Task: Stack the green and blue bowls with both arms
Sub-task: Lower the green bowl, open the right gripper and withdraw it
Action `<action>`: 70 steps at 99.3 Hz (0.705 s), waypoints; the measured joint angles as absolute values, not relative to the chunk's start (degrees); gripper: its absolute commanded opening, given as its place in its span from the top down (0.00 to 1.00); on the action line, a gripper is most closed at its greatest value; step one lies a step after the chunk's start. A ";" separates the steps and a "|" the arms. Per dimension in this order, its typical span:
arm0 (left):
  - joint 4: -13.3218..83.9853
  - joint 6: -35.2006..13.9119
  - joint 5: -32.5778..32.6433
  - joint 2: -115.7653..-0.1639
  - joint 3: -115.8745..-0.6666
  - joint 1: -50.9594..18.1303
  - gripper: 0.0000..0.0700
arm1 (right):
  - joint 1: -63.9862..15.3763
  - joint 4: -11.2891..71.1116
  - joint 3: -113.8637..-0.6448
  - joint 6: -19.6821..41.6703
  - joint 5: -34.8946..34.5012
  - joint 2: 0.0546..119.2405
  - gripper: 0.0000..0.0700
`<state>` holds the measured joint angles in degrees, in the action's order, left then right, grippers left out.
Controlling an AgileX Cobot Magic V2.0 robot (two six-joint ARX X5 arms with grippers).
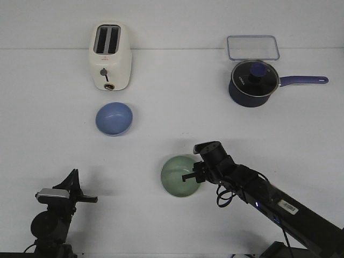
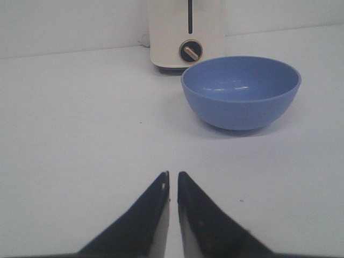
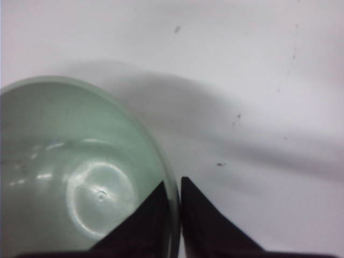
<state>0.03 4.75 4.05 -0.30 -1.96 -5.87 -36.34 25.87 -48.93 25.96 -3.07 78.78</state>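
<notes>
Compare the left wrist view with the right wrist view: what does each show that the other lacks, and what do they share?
Only the left wrist view shows the blue bowl standing upright on the table, with the toaster just behind it; the left gripper sits well short of the bowl, tips nearly together, holding nothing.

Only the right wrist view shows the green bowl, seen from above into its hollow, with the right gripper closed on its rim, one finger inside and one outside.

Both share the plain white table and a pair of pointed black gripper fingers.
</notes>
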 measured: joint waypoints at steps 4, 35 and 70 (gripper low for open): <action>0.03 4.75 4.05 -0.30 -1.96 -5.85 0.98 | -36.34 25.91 -48.90 25.96 -3.14 79.00 0.58; 0.03 4.75 4.05 -0.30 -1.96 -5.85 0.98 | -36.32 25.12 -48.60 25.28 -3.18 75.37 0.45; 0.01 4.75 4.05 -0.30 -1.96 -5.85 0.98 | -44.97 21.69 -42.59 19.11 11.94 43.05 0.45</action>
<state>0.01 4.75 4.05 -0.30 -1.96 -5.85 -44.97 21.69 -42.59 19.11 11.94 43.05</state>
